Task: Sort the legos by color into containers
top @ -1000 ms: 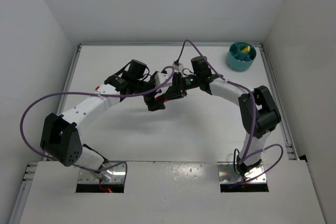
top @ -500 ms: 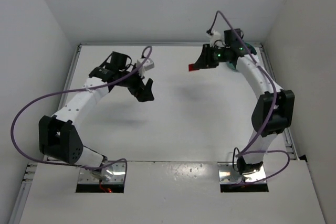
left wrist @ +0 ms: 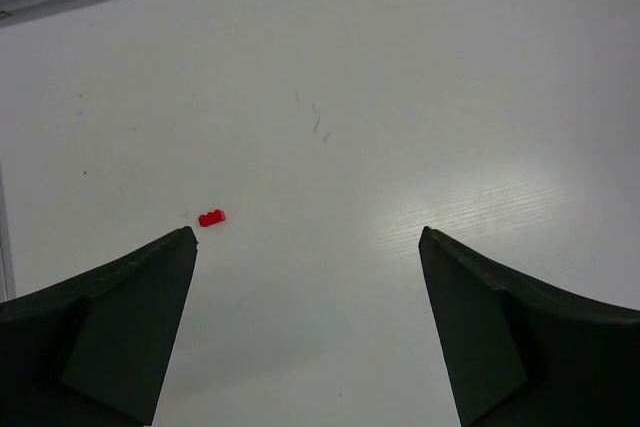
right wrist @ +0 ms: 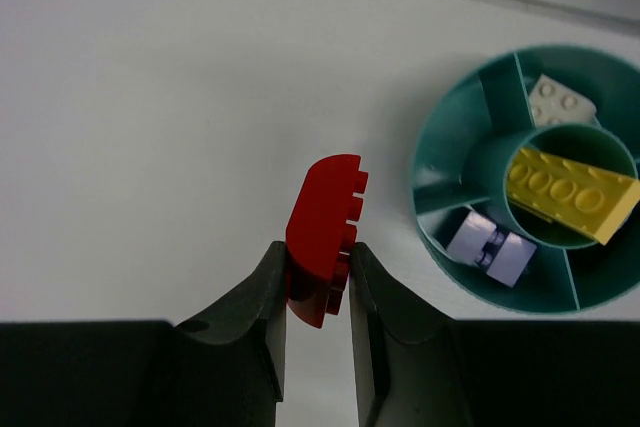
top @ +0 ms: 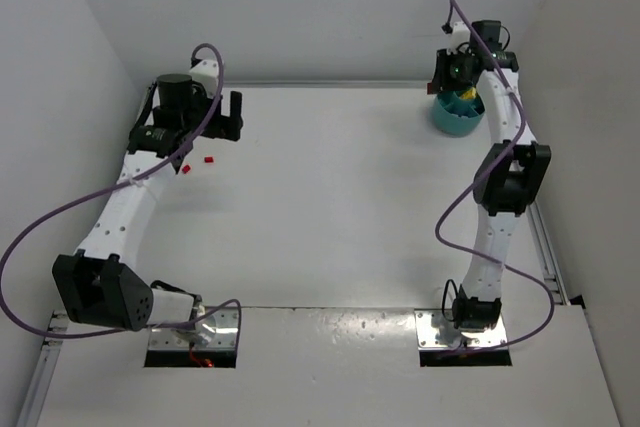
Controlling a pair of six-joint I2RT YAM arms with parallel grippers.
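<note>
Since half a second ago both arms have swung outward. The left gripper (top: 226, 117) has gone from mid-left of the table (top: 330, 217) to the far left corner area, with its purple cable (top: 60, 217) now looping along the left edge. Its jaws stand wide apart and hold nothing (left wrist: 305, 247). The right gripper (top: 455, 69) was left of the tub (top: 447, 119) and now sits over the tub's far side, arm stretched along the right wall. It is clamped on the red brick (right wrist: 325, 232), held edge-up between the fingertips (right wrist: 312, 269).

On the table near the left gripper are a loose red lego (top: 209, 159) and a second red lego (top: 184, 168), apart from each other. The left wrist view shows one small red lego (left wrist: 211, 217) just ahead of the left finger, not touching it; cannot tell which of the two it is.

In the right wrist view the red brick hangs beside the tub (right wrist: 420, 182), over bare table, not over a compartment. In the tub, a yellow brick (right wrist: 572, 194) lies in the centre well, a white brick (right wrist: 560, 102) in a far outer section and a pale brick (right wrist: 490, 247) in a nearer outer section.
</note>
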